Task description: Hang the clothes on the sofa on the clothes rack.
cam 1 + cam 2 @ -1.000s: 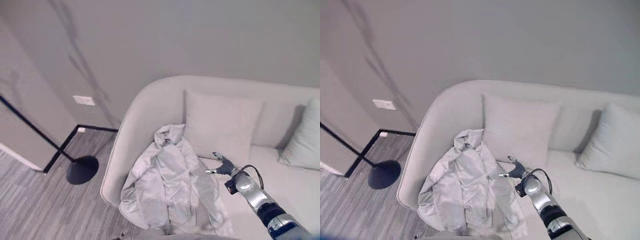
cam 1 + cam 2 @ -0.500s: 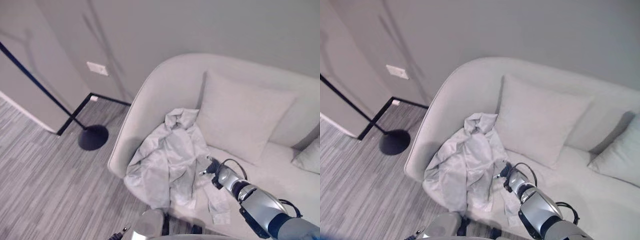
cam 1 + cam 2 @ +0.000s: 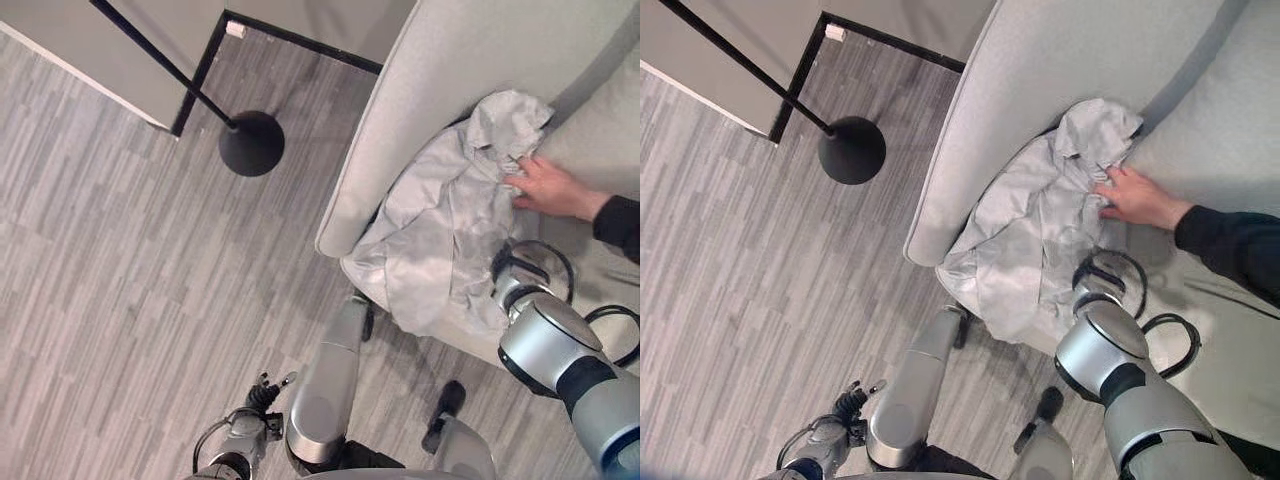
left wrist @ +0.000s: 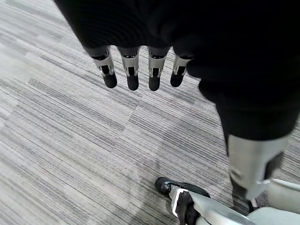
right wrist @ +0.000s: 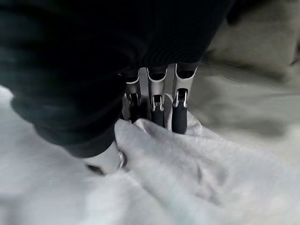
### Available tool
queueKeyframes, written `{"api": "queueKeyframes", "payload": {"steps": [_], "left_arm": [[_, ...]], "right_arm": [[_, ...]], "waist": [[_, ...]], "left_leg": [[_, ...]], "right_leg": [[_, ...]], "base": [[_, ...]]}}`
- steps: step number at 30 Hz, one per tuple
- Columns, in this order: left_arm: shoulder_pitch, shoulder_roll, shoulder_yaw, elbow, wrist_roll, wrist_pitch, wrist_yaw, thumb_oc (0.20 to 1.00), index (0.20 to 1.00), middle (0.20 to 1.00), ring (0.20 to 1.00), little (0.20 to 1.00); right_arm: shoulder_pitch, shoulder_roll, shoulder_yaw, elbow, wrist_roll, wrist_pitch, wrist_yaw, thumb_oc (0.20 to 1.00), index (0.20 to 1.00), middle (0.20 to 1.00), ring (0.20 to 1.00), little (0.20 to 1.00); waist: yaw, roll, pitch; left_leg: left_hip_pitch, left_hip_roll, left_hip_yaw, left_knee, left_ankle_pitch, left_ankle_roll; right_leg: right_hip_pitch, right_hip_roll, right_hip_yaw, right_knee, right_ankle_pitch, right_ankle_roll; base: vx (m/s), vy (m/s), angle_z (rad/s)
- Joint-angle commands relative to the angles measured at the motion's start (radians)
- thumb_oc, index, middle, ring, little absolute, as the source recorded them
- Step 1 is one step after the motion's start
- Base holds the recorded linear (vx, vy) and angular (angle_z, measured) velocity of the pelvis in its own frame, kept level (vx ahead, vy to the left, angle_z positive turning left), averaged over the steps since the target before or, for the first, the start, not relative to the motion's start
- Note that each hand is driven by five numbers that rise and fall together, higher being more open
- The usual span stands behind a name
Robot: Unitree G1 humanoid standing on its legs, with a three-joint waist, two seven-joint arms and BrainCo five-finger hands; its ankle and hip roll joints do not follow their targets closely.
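One grey jacket (image 3: 440, 230) lies crumpled on the seat of the pale sofa (image 3: 400, 120), and part of it hangs over the front edge. We see our right hand (image 5: 159, 101) down on the jacket. Its fingers (image 5: 179, 115) push into a fold of the cloth, but we cannot tell if they grip it. One person's hand (image 3: 545, 187), in a dark sleeve (image 3: 620, 225), rests on the jacket near its collar. Our left hand (image 4: 140, 70) hangs low over the striped wooden floor (image 3: 120, 260), fingers straight, holding nothing. One black pole with a round base (image 3: 250, 142) stands on the floor, near the sofa's end.
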Motion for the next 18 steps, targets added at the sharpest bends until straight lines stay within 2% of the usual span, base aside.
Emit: {"api": "queueKeyframes", "payload": {"steps": [1,3,6,7,10,11,12,14,15,17,18], "left_arm": [[0.048,0.007,-0.012,0.070,0.014,0.020,0.000,1.000,1.000,1.000,1.000,1.000],[0.047,0.028,0.004,0.094,0.013,0.027,0.002,1.000,1.000,1.000,1.000,1.000],[0.045,0.058,0.031,0.122,0.005,0.037,-0.001,1.000,1.000,1.000,1.000,1.000],[0.054,0.078,0.046,0.140,0.001,0.043,-0.003,1.000,1.000,1.000,1.000,1.000],[0.072,0.109,0.070,0.171,-0.003,0.060,-0.012,1.000,1.000,1.000,1.000,1.000],[0.087,0.133,0.086,0.191,-0.008,0.074,-0.015,1.000,1.000,1.000,1.000,1.000],[0.090,0.142,0.108,0.197,-0.007,0.088,-0.020,1.000,1.000,1.000,1.000,1.000],[0.091,0.142,0.107,0.197,-0.007,0.088,-0.020,1.000,1.000,1.000,1.000,1.000],[0.097,0.158,0.111,0.196,0.006,0.098,-0.020,1.000,1.000,1.000,1.000,1.000],[0.109,0.170,0.103,0.207,0.018,0.104,-0.025,1.000,1.000,1.000,1.000,1.000],[0.115,0.176,0.101,0.208,0.022,0.104,-0.028,1.000,1.000,1.000,1.000,1.000]], "right_arm": [[0.027,0.108,-0.139,-0.071,0.068,-0.049,0.050,0.200,0.200,0.200,0.200,0.200],[0.051,0.092,-0.192,-0.152,0.105,-0.065,0.052,0.200,0.200,0.200,0.200,0.200],[0.073,0.083,-0.238,-0.231,0.125,-0.073,0.059,0.200,0.200,0.200,0.200,0.200],[0.105,0.086,-0.274,-0.284,0.137,-0.077,0.067,0.200,0.200,0.200,0.200,0.200],[0.184,0.080,-0.308,-0.432,0.122,-0.085,0.091,0.200,0.200,0.200,0.200,0.200],[0.273,0.043,-0.320,-0.687,0.078,-0.084,0.123,0.200,0.200,0.200,0.200,0.200],[0.328,-0.019,-0.362,-0.857,0.030,-0.094,0.130,1.000,1.000,1.000,1.000,1.000],[0.333,-0.022,-0.364,-0.864,0.029,-0.091,0.132,1.000,1.000,1.000,1.000,1.000],[0.487,-0.174,-0.481,-1.293,-0.050,-0.126,0.180,1.000,1.000,1.000,1.000,1.000],[0.549,-0.217,-0.528,-1.478,-0.074,-0.141,0.206,1.000,1.000,1.000,1.000,1.000],[0.556,-0.232,-0.534,-1.512,-0.085,-0.143,0.209,1.000,1.000,1.000,1.000,1.000]], "waist": [[-0.013,0.018,-0.011],[-0.042,-0.016,-0.011],[-0.072,-0.050,-0.012],[-0.092,-0.071,-0.045],[-0.126,-0.103,-0.118],[-0.157,-0.120,-0.152],[-0.187,-0.128,-0.180],[-0.187,-0.127,-0.181],[-0.233,-0.127,-0.223],[-0.251,-0.121,-0.259],[-0.257,-0.117,-0.271]], "left_leg": [[0.056,0.120,-0.028,-0.148,0.214,-0.128],[0.124,0.117,-0.027,-0.189,0.210,-0.139],[0.197,0.109,-0.020,-0.236,0.212,-0.149],[0.229,0.102,-0.017,-0.272,0.214,-0.152],[0.275,0.087,-0.009,-0.328,0.222,-0.153],[0.310,0.078,0.001,-0.356,0.224,-0.153],[0.332,0.071,0.009,-0.367,0.228,-0.150],[0.333,0.071,0.009,-0.368,0.228,-0.150],[0.366,0.063,0.018,-0.377,0.243,-0.142],[0.394,0.055,0.027,-0.400,0.243,-0.136],[0.404,0.052,0.032,-0.412,0.242,-0.133]], "right_leg": [[-0.051,-0.030,0.011,-0.015,0.092,-0.012],[-0.008,-0.041,0.011,-0.030,0.086,-0.013],[0.035,-0.052,0.006,-0.050,0.078,-0.015],[0.044,-0.058,0.000,-0.064,0.074,-0.016],[0.047,-0.069,-0.009,-0.079,0.065,-0.016],[0.050,-0.072,-0.011,-0.079,0.058,-0.017],[0.053,-0.075,-0.011,-0.075,0.053,-0.015],[0.054,-0.075,-0.012,-0.075,0.052,-0.015],[0.058,-0.082,-0.011,-0.067,0.050,-0.013],[0.064,-0.079,-0.012,-0.064,0.045,-0.012],[0.066,-0.076,-0.014,-0.064,0.044,-0.011]], "base": [[0.08,-0.040,-0.04],[0.09,-0.066,0.11],[0.09,-0.072,-0.19],[0.16,-0.084,-0.43],[0.15,-0.057,-0.05],[0.17,-0.043,-0.12],[0.14,-0.040,0.11],[0.07,-0.024,-0.06],[0.12,-0.041,-0.07],[0.12,-0.027,0.62],[0.08,-0.008,0.01]]}}
